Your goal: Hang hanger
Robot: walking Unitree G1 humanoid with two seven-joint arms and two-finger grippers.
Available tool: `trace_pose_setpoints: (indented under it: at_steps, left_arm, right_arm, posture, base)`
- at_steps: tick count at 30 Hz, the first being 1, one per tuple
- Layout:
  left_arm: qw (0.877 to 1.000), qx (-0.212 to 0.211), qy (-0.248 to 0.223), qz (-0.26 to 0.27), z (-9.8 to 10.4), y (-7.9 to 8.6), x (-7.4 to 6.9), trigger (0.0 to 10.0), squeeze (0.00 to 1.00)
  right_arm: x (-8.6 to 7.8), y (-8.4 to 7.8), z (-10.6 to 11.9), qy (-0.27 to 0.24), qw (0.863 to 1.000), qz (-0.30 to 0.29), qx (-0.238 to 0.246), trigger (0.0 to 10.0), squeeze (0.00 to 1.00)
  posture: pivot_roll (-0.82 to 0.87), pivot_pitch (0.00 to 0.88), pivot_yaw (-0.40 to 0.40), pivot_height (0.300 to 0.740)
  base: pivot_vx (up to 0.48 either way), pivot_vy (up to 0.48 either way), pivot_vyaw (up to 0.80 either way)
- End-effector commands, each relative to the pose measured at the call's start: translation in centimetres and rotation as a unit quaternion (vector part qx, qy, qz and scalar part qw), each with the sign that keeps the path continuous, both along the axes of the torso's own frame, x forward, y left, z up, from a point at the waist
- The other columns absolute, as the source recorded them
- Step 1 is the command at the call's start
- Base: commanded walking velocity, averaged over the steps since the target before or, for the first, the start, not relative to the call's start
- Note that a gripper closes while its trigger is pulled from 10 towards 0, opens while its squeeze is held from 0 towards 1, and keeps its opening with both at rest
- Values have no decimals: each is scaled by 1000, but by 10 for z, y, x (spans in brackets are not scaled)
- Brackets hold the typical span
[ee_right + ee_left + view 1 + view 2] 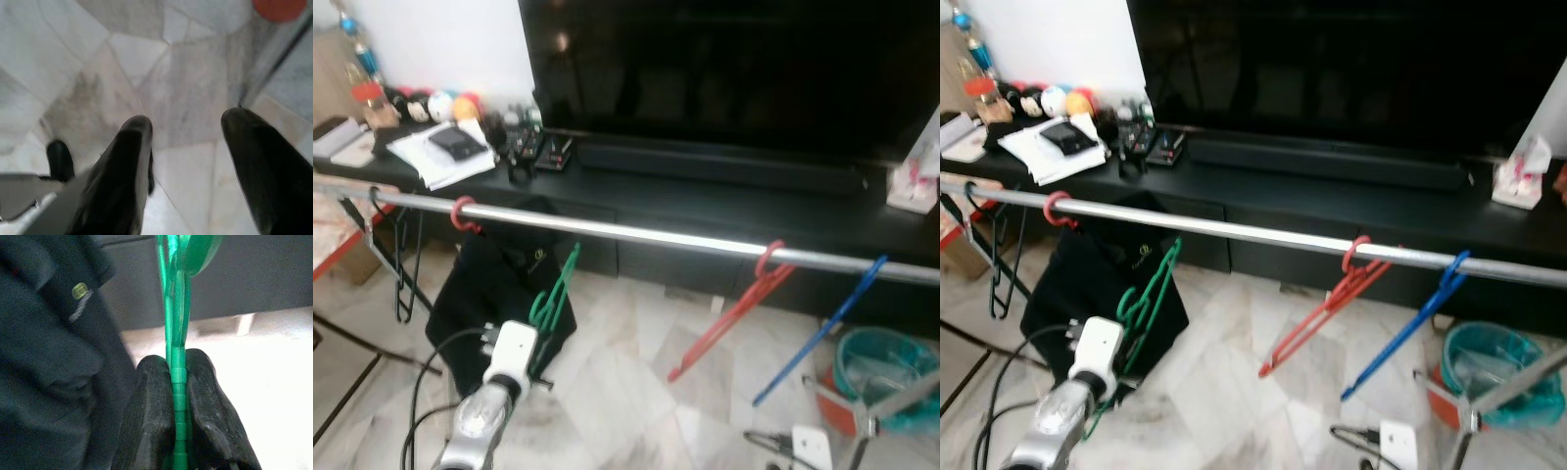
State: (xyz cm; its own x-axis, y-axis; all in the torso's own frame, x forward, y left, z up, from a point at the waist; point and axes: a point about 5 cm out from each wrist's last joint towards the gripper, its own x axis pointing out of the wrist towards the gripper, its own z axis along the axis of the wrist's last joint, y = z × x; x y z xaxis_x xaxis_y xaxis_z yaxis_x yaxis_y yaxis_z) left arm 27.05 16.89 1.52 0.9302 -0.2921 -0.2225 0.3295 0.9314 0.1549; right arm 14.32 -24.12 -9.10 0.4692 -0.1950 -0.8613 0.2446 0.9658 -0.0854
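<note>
left pincer clamps green hanger below rail; hook seemingly edge-on, may miss rail, snag black garment.

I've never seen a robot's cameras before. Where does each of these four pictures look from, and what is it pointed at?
Left eye, on the head: looks down at the rail; left arm below.
Right eye, beside it: same scene, red hanger and blue hanger hanging.
Left wrist: looks along the left tool, shut on the green hanger.
Right wrist: the open right tool over marble floor.
Shared: the green hanger.
</note>
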Motion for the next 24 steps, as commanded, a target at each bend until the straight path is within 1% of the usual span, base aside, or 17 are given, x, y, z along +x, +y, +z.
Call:
trace_pose_setpoints:
  at_steps: [1,4,7,8,12,13,14,16,20,23,24]
  left_arm:
    - [1000,2,1,-7,2,5,-1,10000,0]
    - [1000,-4,-7,-25,9,4,3,10000,0]
    - [999,-7,-10,-31,12,3,6,10000,0]
    - [999,-9,-12,-42,17,0,11,10000,0]
    - [998,-13,-14,-56,24,-5,20,10000,0]
    - [998,-8,-9,-56,26,-6,26,10000,0]
    - [998,-7,-8,-56,27,-6,27,10000,0]
    - [999,-19,-6,-44,33,-7,38,10000,0]
    - [999,-18,-5,-27,37,-7,46,10000,0]
    - [1000,-22,-7,-7,45,-10,58,10000,0]
    - [999,-30,-10,-2,48,-12,61,10000,0]
  right_arm:
    - [-1,2,-1,2,1000,-3,4,10000,0]
    - [-1,2,-1,1,1000,-2,4,10000,0]
    - [-1,2,-1,2,1000,-1,4,10000,0]
    - [0,2,-1,2,1000,0,4,10000,0]
    - [0,3,-1,2,1000,0,4,10000,0]
    - [0,3,-1,2,1000,0,4,10000,0]
    - [0,3,-1,2,1000,0,4,10000,0]
    - [0,3,-1,1,1000,-1,5,10000,0]
    - [0,3,-1,1,1000,-1,5,10000,0]
    - [0,3,-1,2,1000,0,5,10000,0]
    - [-1,3,-1,2,1000,-1,5,10000,0]
  posture:
    - [13,0,30,740]
    - [17,0,26,740]
    - [19,0,25,740]
    - [20,0,24,740]
    - [20,0,23,740]
    - [17,0,24,740]
    - [17,0,24,740]
    - [15,0,25,740]
    - [15,0,25,740]
    - [16,0,24,740]
    - [11,0,25,740]
  base:
    - [0,0,0]
    - [0,0,0]
    - [0,0,0]
    - [0,0,0]
    - [0,0,0]
    - [0,0,0]
    - [0,0,0]
    - [0,0,0]
    - [0,0,0]
    - [0,0,0]
    - [0,0,0]
